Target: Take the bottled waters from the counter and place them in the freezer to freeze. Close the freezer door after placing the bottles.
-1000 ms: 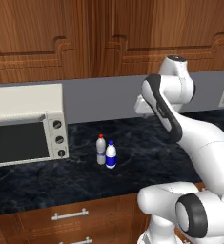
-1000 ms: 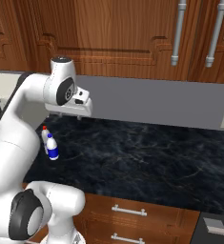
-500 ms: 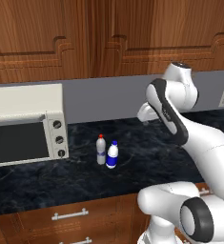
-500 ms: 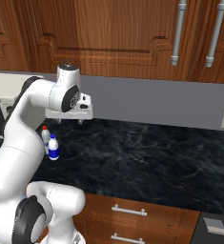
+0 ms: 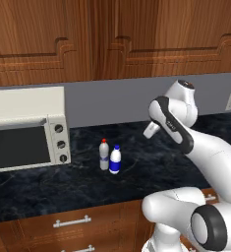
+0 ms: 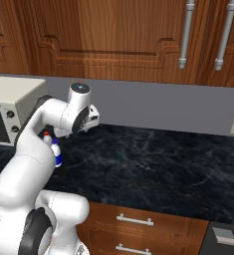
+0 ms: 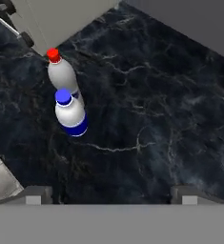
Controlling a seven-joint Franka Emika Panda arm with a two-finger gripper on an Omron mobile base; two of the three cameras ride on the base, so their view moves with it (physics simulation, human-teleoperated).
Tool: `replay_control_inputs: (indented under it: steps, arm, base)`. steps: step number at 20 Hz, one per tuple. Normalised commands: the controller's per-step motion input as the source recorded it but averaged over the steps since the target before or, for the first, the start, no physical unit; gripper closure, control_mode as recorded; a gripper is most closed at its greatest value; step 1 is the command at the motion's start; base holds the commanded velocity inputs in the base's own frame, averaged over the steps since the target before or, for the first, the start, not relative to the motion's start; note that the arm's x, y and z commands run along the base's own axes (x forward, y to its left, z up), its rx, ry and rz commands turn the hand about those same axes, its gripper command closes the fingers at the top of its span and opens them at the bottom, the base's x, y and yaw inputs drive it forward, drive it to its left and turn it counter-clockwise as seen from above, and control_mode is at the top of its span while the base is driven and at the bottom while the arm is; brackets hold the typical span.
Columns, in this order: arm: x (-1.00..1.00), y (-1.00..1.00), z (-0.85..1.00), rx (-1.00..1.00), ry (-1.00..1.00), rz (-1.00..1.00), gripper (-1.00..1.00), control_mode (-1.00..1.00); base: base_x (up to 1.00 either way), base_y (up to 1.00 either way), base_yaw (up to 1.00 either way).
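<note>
Two bottled waters stand side by side, touching, on the black marble counter (image 5: pixel 161 167): a clear-grey one with a red cap (image 5: pixel 104 154) (image 6: pixel 47 136) (image 7: pixel 61 71) and a white one with a blue label and cap (image 5: pixel 115 160) (image 6: pixel 56 153) (image 7: pixel 70 114). My gripper (image 5: pixel 150 130) (image 6: pixel 93 117) (image 7: pixel 108 193) hovers above the counter, to the right of the bottles and well apart from them. It is open, its jaws wide with nothing between them. The hand view looks down on both bottles at upper left. The freezer and its door are out of view.
A cream toaster oven (image 5: pixel 23 128) (image 6: pixel 9 107) stands on the counter just left of the bottles. Wooden wall cabinets (image 5: pixel 112 39) hang above a grey backsplash. Drawers with silver handles (image 5: pixel 72 221) run below. Bare counter (image 6: pixel 153 164) stretches to the right.
The hand has dropped a little toward the counter and tipped downward. Its jaws are still wide open. The blue-capped bottle has tipped slightly to the right; the red-capped one has not moved.
</note>
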Motion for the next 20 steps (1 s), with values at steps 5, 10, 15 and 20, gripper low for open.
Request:
replay_control_inputs:
  steps: [5,10,15,20]
  arm:
    - [0.02,0.0,-0.44,0.25,-0.02,0.5,-1.0,-1.0]
    - [0.0,0.0,-0.14,0.26,-0.1,0.48,-1.0,-1.0]
    - [0.0,0.11,-0.18,0.04,-0.23,0.34,-1.0,-1.0]
    - [0.0,0.3,-0.23,0.0,-0.13,0.3,-1.0,-1.0]
  base:
    - [0.0,0.0,0.0]
    - [0.0,0.0,0.0]
    - [0.0,0.0,0.0]
    - [0.0,0.0,0.0]
